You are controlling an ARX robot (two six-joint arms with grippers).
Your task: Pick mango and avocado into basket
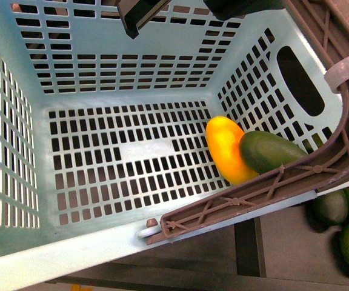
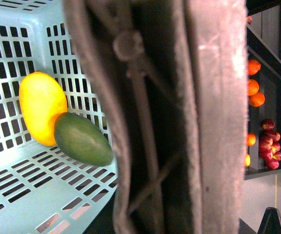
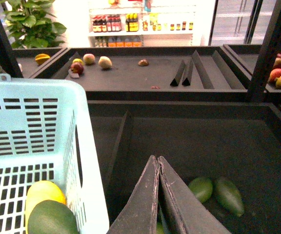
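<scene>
The light teal basket [image 1: 126, 242] fills the front view. Inside it, against the right wall, lies the yellow-orange mango [image 1: 228, 148] with the dark green avocado [image 1: 270, 150] leaning on it. Both fruits also show in the left wrist view, mango [image 2: 42, 107] and avocado [image 2: 82, 139], and in the right wrist view, mango [image 3: 44, 193] and avocado [image 3: 51, 218]. The brown ribbed basket handle [image 2: 179, 117] fills the left wrist view, where my left gripper is shut on it. My right gripper [image 3: 158, 162] hangs shut and empty beside the basket [image 3: 33, 112], over a dark bin.
Loose green avocados lie in the dark bin [image 3: 218, 141] under my right gripper, three of them showing [image 3: 221, 193], and others [image 1: 344, 221] right of the basket. Dark shelves further back hold fruit [image 3: 94, 61]. Oranges and red apples [image 2: 262, 141] fill shelves beyond the handle.
</scene>
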